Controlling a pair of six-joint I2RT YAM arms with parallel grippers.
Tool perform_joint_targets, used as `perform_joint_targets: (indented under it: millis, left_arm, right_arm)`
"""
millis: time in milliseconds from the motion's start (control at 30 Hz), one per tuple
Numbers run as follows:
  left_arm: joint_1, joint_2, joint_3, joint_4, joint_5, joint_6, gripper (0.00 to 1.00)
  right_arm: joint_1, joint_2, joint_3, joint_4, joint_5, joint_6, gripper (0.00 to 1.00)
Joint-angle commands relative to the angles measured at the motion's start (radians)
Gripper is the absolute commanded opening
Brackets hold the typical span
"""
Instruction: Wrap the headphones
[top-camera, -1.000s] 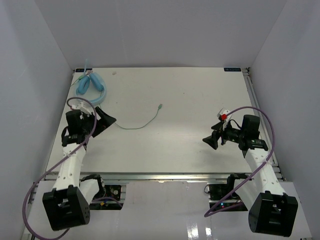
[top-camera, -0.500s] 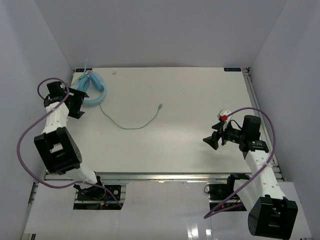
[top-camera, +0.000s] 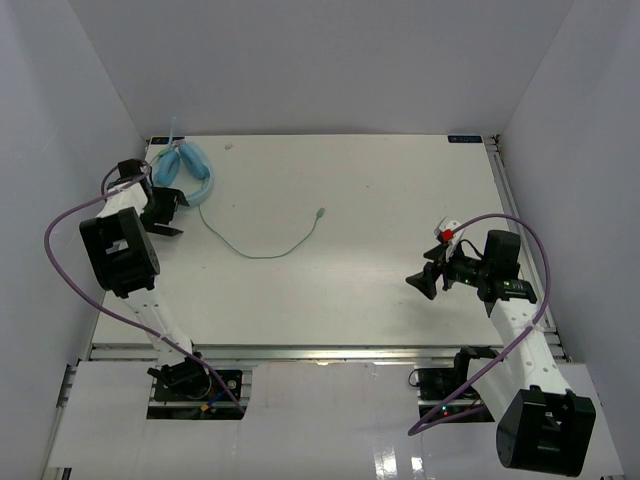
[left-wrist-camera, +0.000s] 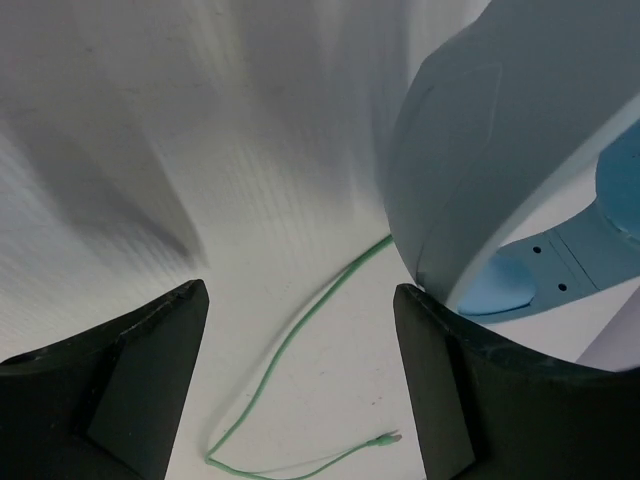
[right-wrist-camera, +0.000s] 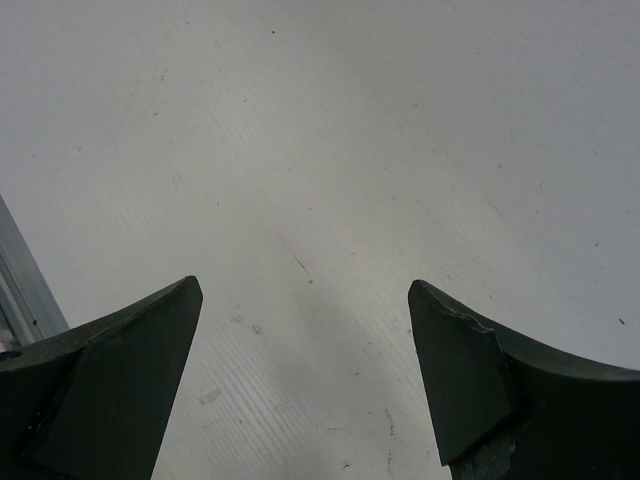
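The light blue headphones (top-camera: 186, 170) lie at the table's back left corner, their pale green cord (top-camera: 255, 256) trailing right to a small plug (top-camera: 320, 213). My left gripper (top-camera: 163, 212) is open just in front of the headphones, at their left. In the left wrist view the headband fills the upper right, next to the right finger (left-wrist-camera: 440, 400) of the left gripper (left-wrist-camera: 300, 292). The cord (left-wrist-camera: 290, 340) runs on the table beneath the gap, with nothing gripped. My right gripper (top-camera: 422, 282) is open, far from the headphones; the wrist view shows this right gripper (right-wrist-camera: 305, 288) over bare table.
White walls close in the table (top-camera: 380, 200) on the left, back and right. A metal rail (right-wrist-camera: 20, 280) shows at the left edge of the right wrist view. Purple arm cables (top-camera: 60, 225) loop beside both arms.
My left arm has swung from the near left of the table up to the back left corner beside the headphones, and its jaws have narrowed slightly. The right arm has not moved.
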Motion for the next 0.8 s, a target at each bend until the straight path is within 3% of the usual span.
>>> perform_joint_targets:
  millis: [0, 300, 567, 767]
  left_arm:
    - [-0.023, -0.001, 0.053, 0.035, 0.018, -0.076, 0.86]
    - [-0.032, -0.143, -0.125, 0.207, 0.101, -0.133, 0.73]
    - [-0.040, -0.272, -0.199, 0.311, 0.152, -0.175, 0.74]
    - [-0.042, -0.265, -0.121, 0.261, 0.086, -0.182, 0.81]
  right_arm:
    - [-0.002, 0.004, 0.036, -0.004, 0.006, -0.015, 0.90]
    - [-0.002, 0.017, 0.042, -0.007, 0.004, -0.019, 0.90]
    - [0.000, 0.018, 0.044, -0.014, 0.002, -0.023, 0.90]
    - [0.000, 0.020, 0.045, -0.015, -0.004, -0.023, 0.90]
